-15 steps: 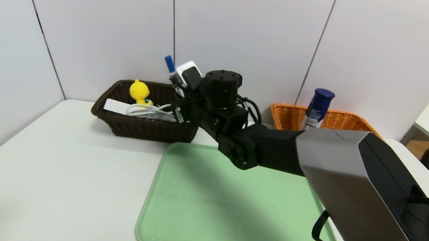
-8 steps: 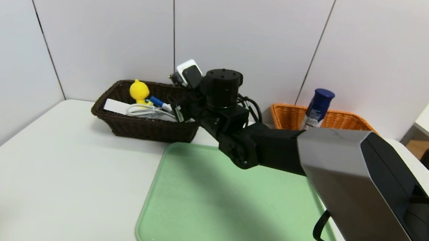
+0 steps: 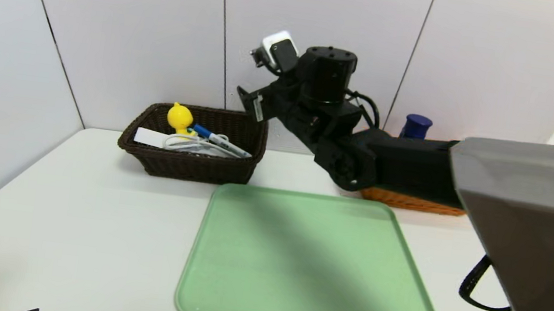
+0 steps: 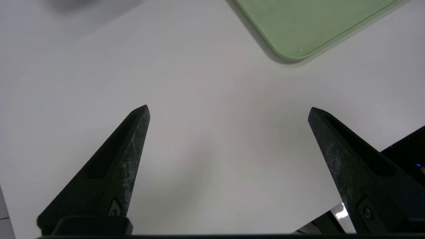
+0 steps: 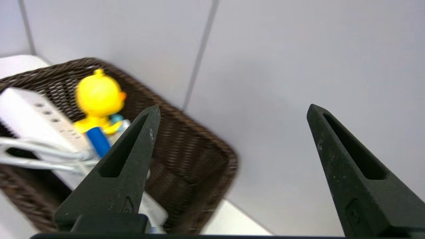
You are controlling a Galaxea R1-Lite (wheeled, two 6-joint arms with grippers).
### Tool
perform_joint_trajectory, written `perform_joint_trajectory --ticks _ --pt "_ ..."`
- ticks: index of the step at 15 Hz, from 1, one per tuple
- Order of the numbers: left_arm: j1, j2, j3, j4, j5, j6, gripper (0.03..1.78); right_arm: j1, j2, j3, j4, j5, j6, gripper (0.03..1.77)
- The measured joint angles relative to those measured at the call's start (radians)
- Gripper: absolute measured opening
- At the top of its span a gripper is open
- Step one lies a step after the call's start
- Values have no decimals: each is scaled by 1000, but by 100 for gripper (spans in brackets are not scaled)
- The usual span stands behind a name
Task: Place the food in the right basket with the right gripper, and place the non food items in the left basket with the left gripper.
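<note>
Dark brown wicker, the left basket (image 3: 186,163) stands at the back of the white worktop (image 3: 88,227) and holds all the non-food items: the power strip (image 3: 148,137) lies flat with its cord looped over it, the yellow duck toy (image 3: 179,118) stands upright behind, and the blue-capped marker (image 3: 218,140) lies slanted across the cord. The can (image 3: 416,126), the only food, shows just its dark blue cap behind the right arm; it appears to stand in the orange right basket (image 3: 411,201), though the arm hides most of both. The right hand (image 5: 232,111) hangs raised just beside that dark basket's near end, spread wide and holding nothing, which fits a marker let go from above. The left hand (image 4: 229,111) hovers well above bare worktop near the green tray (image 3: 313,265), likewise wide and empty, seemingly parked. Judged from how things lie, sorting looks complete.
</note>
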Motion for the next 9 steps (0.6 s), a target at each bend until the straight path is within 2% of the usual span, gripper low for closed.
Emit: perform_joint_trajectory --ticks 4,9 --pt "14 0 -8 -26 -1 0 169 -39 -104 161 32 8 -7 160" --pt "49 -2 -10 -50 -1 0 169 -94 -289 509 34 17 -10 165"
